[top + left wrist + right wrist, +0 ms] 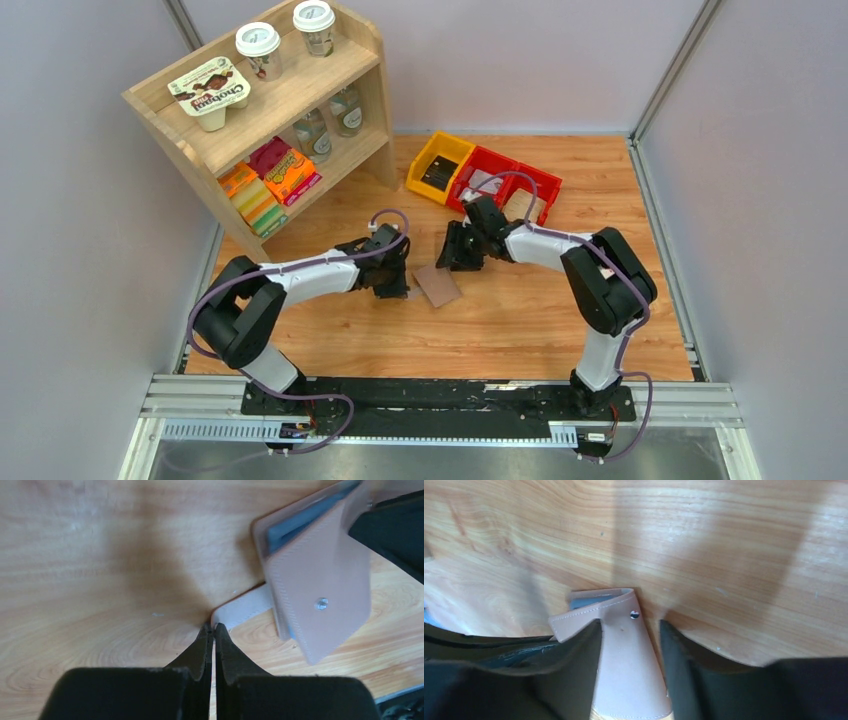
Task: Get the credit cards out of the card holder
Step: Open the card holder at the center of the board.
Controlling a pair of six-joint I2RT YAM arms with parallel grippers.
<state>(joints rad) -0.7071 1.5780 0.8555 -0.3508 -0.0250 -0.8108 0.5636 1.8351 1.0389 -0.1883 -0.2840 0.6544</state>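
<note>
L gripper (211, 632): jaws closed, tips at strap tab (245, 607) end; pinch unclear.
R gripper (629, 635): part-open, straddling card holder (624, 670).
Holder axis: along R fingers, blue card (594, 600) peeking at far end.

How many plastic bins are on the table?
3, side by side in one row: the yellow bin on the left, the middle red bin, and the end red bin on the right. None seems hidden.
</note>
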